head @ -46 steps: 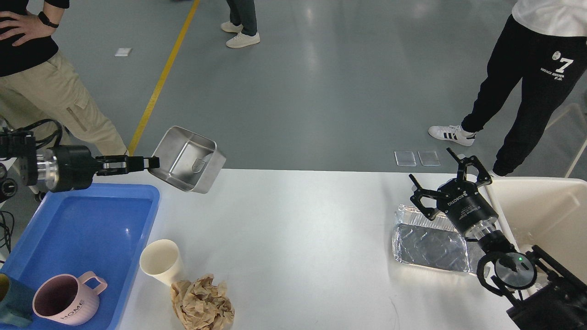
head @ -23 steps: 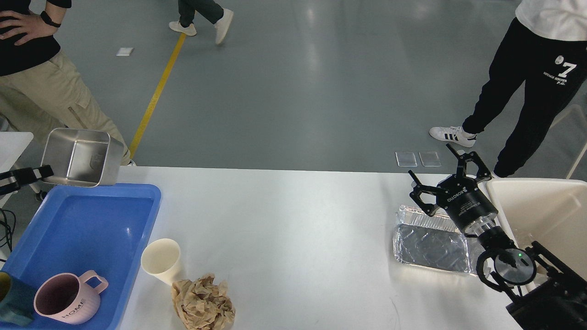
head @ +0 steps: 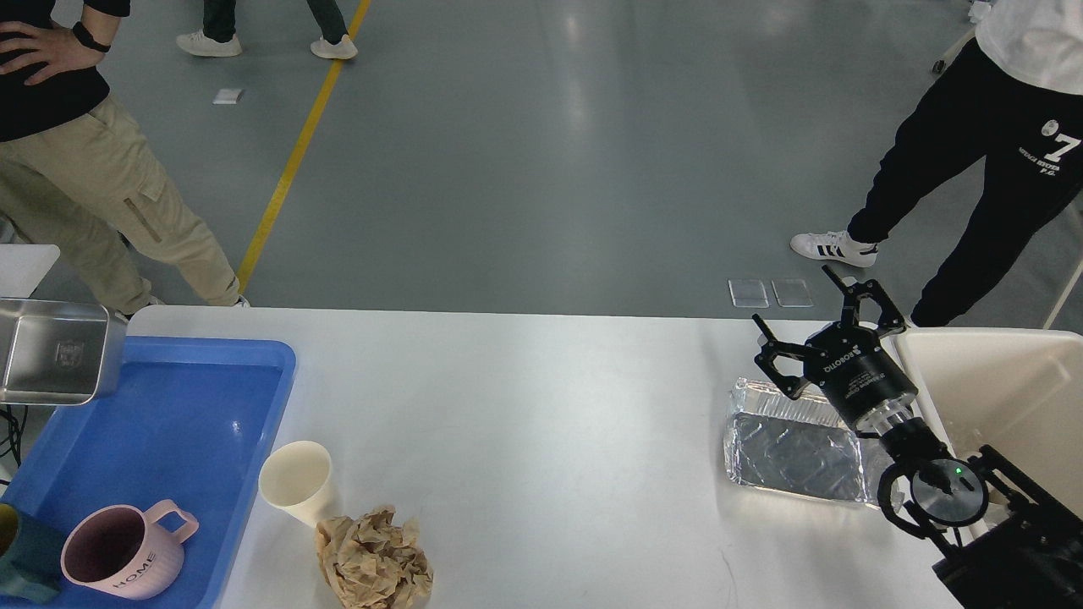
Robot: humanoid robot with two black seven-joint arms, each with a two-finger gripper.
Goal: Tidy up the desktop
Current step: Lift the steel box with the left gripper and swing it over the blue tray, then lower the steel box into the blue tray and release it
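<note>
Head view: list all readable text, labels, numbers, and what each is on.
"HOME" on the pink mug in the blue tray.
"ROBOTIQ" on the right gripper body, upside down; the smaller lines beside it are too small to read.
"7" on the black trousers of the person at far right; the small lines under it are unreadable.
Emblem on the steel container: too blurred to read.

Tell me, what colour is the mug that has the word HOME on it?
The mug is pale pink with a darker inside, seen in the head view.
</note>
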